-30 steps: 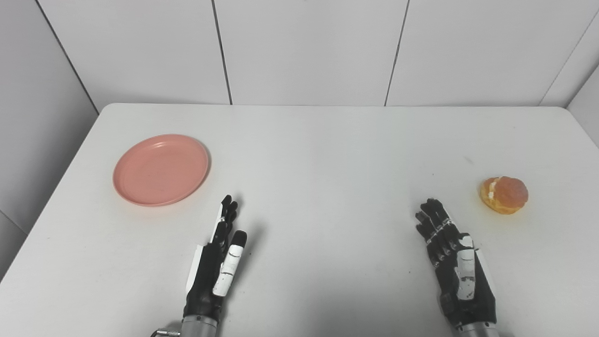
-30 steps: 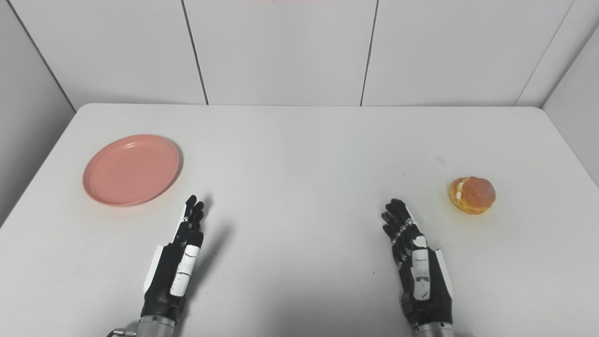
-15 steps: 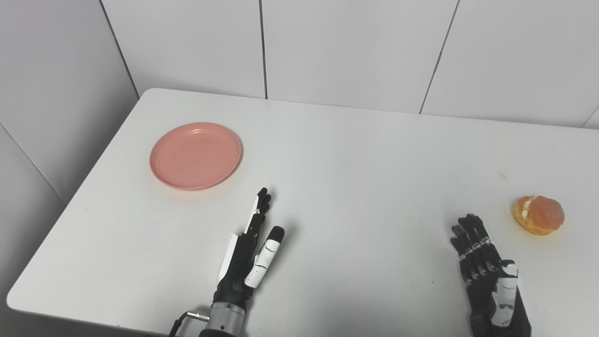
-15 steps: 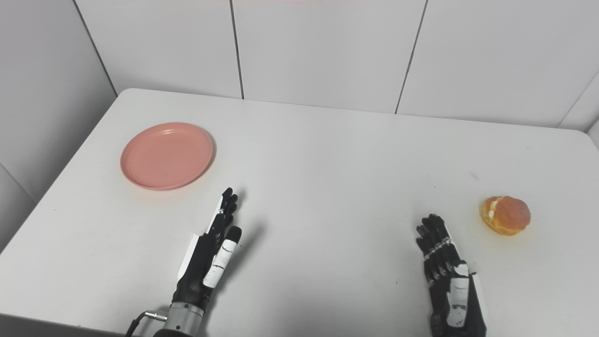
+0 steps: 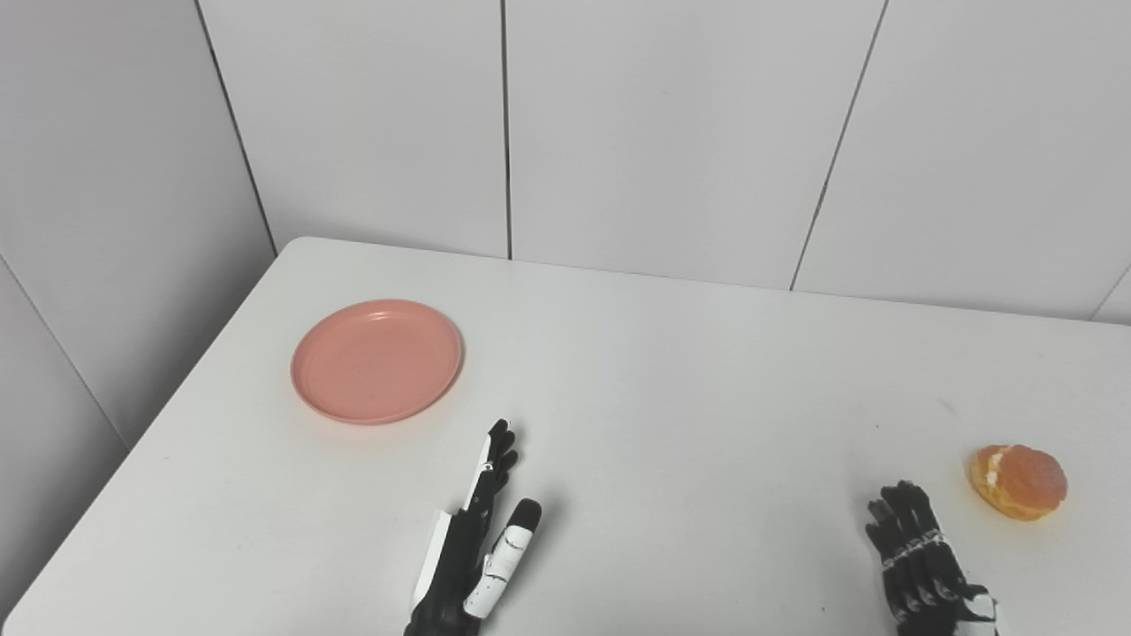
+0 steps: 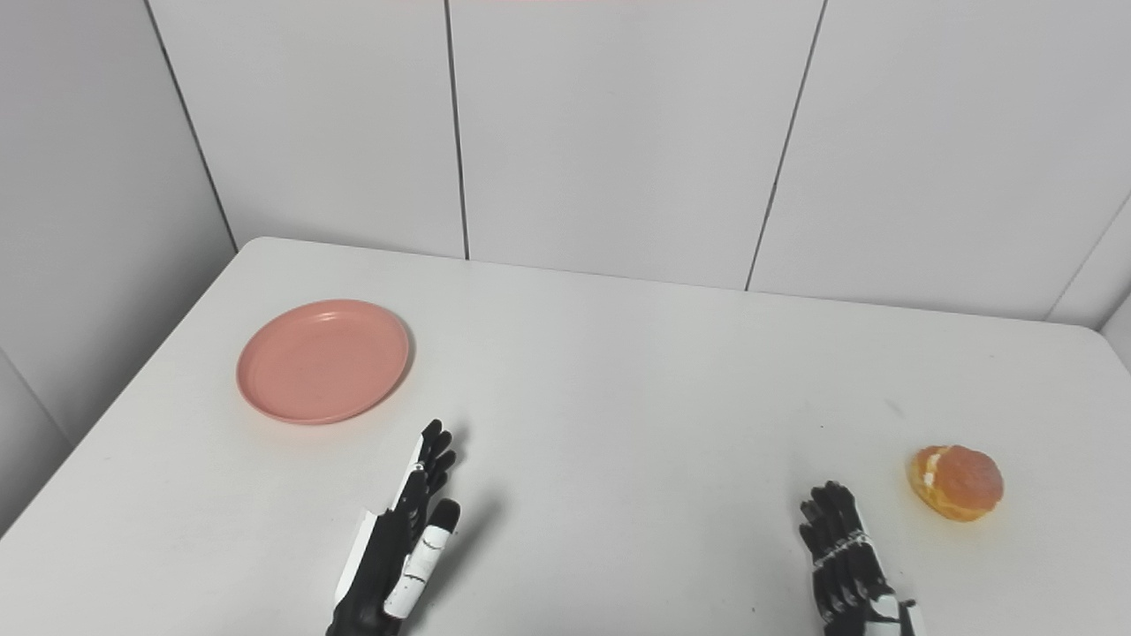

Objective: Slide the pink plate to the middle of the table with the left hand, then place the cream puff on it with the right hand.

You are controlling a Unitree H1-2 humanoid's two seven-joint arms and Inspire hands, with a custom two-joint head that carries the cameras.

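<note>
The pink plate [image 5: 377, 360] lies flat on the left part of the white table [image 5: 671, 389]. The cream puff [image 5: 1018, 480], golden brown with white cream showing at its left side, sits near the table's right edge. My left hand [image 5: 477, 548] hovers low at the front, below and to the right of the plate, fingers straight and apart, holding nothing. My right hand [image 5: 923, 570] is at the bottom right, just left of and nearer than the puff, fingers spread and empty; its palm is cut off by the picture's edge.
White wall panels [image 5: 671, 132] rise right behind the table's far edge, and a grey wall [image 5: 97, 221] stands close along its left side. The table's left edge runs diagonally near the plate.
The camera has tilted up and swung left, so the whole scene sits lower in the picture. Plate and cream puff stay in place on the table. Both hands remain open, about where they were.
</note>
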